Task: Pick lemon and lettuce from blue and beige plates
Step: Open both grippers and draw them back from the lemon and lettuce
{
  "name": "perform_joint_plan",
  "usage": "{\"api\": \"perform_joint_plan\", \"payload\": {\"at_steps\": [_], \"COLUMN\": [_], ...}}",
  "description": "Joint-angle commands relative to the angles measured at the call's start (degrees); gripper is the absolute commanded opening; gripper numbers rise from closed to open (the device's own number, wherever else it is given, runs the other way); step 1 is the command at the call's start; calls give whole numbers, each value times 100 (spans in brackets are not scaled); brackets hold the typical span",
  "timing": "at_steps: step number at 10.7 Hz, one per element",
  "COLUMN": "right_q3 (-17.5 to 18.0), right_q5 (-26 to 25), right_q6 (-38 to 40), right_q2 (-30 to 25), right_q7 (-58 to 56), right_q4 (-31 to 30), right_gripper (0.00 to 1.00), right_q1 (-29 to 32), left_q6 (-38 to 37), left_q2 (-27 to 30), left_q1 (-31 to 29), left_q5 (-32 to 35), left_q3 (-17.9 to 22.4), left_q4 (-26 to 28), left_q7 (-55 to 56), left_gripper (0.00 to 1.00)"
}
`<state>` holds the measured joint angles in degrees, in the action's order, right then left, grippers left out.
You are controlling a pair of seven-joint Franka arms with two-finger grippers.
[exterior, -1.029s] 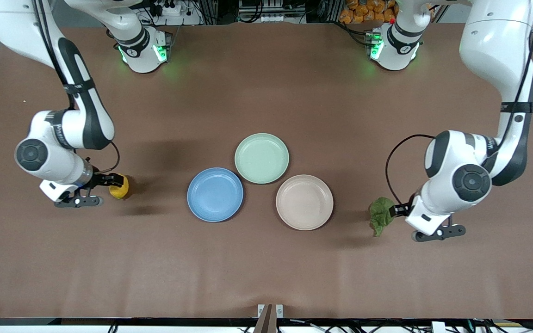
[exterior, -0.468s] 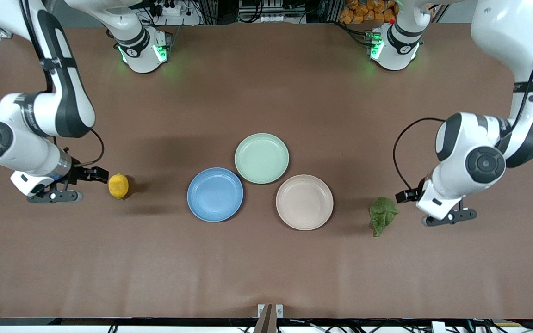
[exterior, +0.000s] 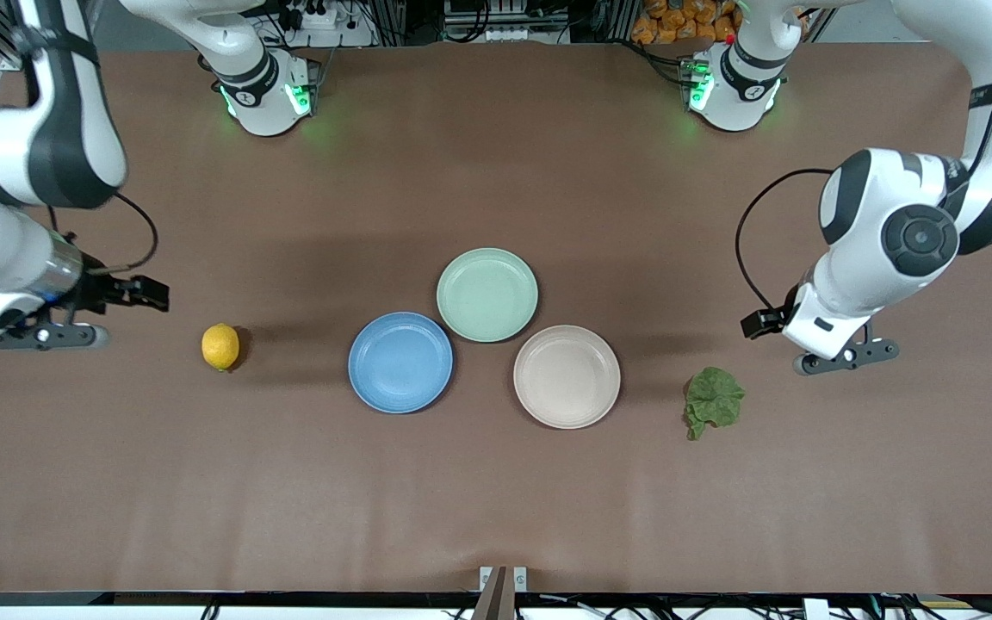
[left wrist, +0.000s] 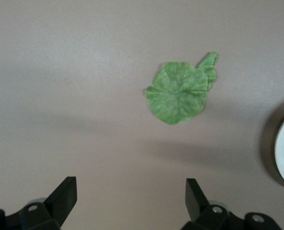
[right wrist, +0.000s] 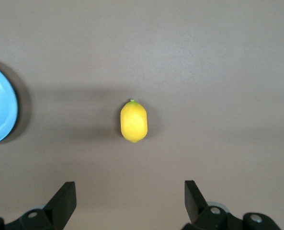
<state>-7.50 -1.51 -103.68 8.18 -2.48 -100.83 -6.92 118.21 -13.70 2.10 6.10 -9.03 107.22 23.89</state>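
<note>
A yellow lemon (exterior: 220, 347) lies on the brown table toward the right arm's end, apart from the blue plate (exterior: 400, 362). It also shows in the right wrist view (right wrist: 133, 120). A green lettuce leaf (exterior: 712, 401) lies flat on the table toward the left arm's end, beside the beige plate (exterior: 567, 376). It also shows in the left wrist view (left wrist: 180, 92). Both plates are empty. My right gripper (exterior: 151, 294) is open and empty, raised off the lemon. My left gripper (exterior: 756, 324) is open and empty, raised off the lettuce.
An empty light green plate (exterior: 487, 294) sits farther from the front camera than the blue and beige plates, close to both. The arm bases (exterior: 265, 95) stand along the table's back edge.
Both grippers let go of their items and drew back and up. The lemon and lettuce now lie free on the table, and the leaf has flattened out.
</note>
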Motion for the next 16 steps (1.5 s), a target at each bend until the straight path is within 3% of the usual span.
{"api": "perform_joint_plan", "payload": {"at_steps": [1, 4, 13, 16], "right_q3": [248, 266, 266, 266], "right_q5": [28, 37, 336, 467], "right_q6": [348, 715, 1886, 2079], "right_q2": [-201, -361, -695, -651], "right_q7": [2, -7, 45, 229], "right_q4": [300, 588, 1539, 1820], "right_gripper": [100, 100, 100, 100], "right_q1": [225, 279, 323, 323], "left_q6": [44, -8, -272, -272], "left_q2": [438, 772, 1387, 1371], "left_q1": [-60, -69, -78, -78], "left_q5": [-188, -232, -338, -373], "left_q3": [-55, -134, -125, -99], "left_q4": [334, 536, 466, -24], "left_q7": [1, -7, -95, -43], "left_gripper": [100, 100, 100, 100]}}
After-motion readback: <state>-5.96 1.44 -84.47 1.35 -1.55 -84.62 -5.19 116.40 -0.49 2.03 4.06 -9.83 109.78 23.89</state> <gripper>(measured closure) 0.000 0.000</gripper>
